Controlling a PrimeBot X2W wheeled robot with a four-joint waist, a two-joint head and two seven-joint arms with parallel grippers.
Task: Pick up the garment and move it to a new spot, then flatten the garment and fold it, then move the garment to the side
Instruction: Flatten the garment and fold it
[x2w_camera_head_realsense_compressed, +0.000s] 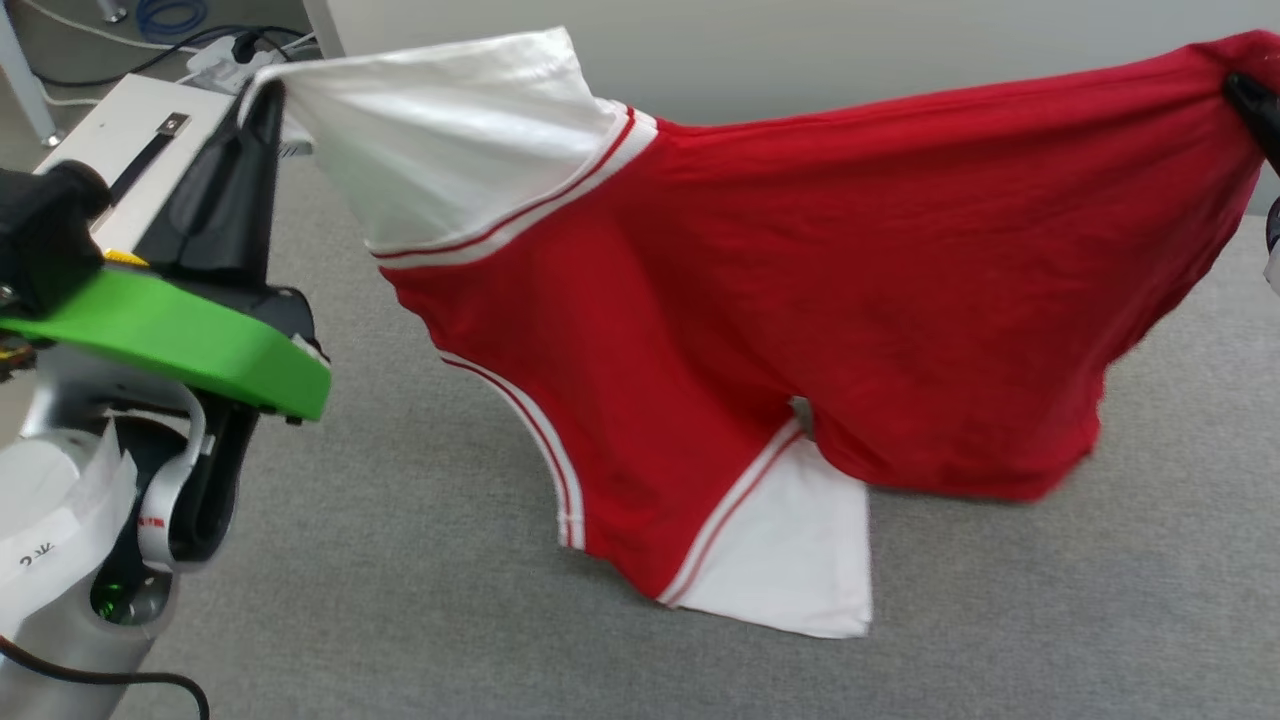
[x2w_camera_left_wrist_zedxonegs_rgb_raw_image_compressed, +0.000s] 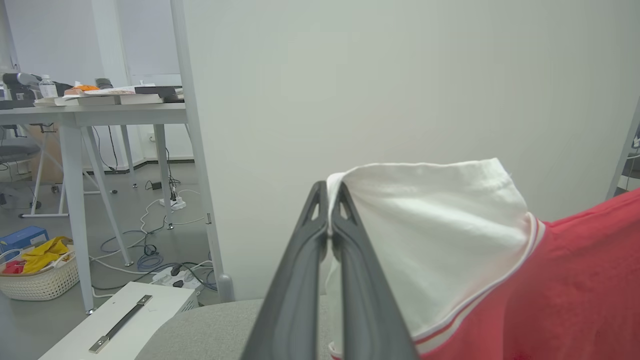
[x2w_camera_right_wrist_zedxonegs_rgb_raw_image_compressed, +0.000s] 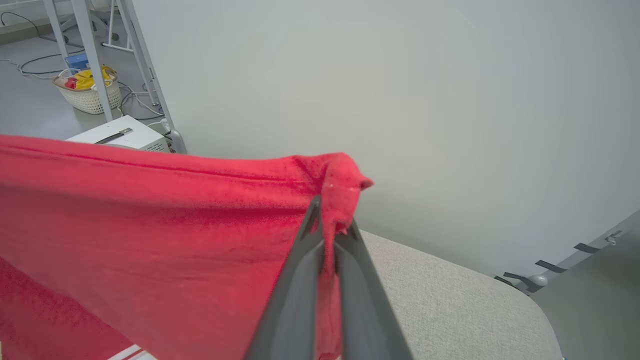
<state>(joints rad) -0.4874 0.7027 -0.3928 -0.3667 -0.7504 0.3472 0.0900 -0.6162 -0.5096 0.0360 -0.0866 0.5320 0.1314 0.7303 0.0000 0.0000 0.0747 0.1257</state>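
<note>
The garment (x2w_camera_head_realsense_compressed: 760, 280) is hanging stretched between the two arms. Its long axis is running left to right across the head view, with the top edge sagging a little in the middle.

The left end effector (x2w_camera_head_realsense_compressed: 262, 105) is clamping the edge of the upper sleeve (x2w_camera_head_realsense_compressed: 450, 140) at the upper left. In the left wrist view its fingers (x2w_camera_left_wrist_zedxonegs_rgb_raw_image_compressed: 305, 260) are pressing together with white cloth pinched at the tips. The right end effector (x2w_camera_head_realsense_compressed: 1248, 92) is clenching a bunched red corner at the upper right, and the right wrist view is showing red cloth squeezed between its fingers.

The cloth is therefore lying inward from both end effectors, to the right of the left one and to the left of the right one. Neither arm is nearer, since each is holding one end of the span.

The held edge is hanging in the air. The bottom of the garment, including the lower sleeve (x2w_camera_head_realsense_compressed: 790, 560), is resting on the grey table (x2w_camera_head_realsense_compressed: 400, 620) on the side toward the robot.

Laying the garment flat is probably turning on this relation. With the resting edge already near the robot, the two arms would be carrying the held edge away from the robot and down together. Keeping their spacing would stop the span going slack. The lower sleeve looks likely to crease under the red panel.
</note>
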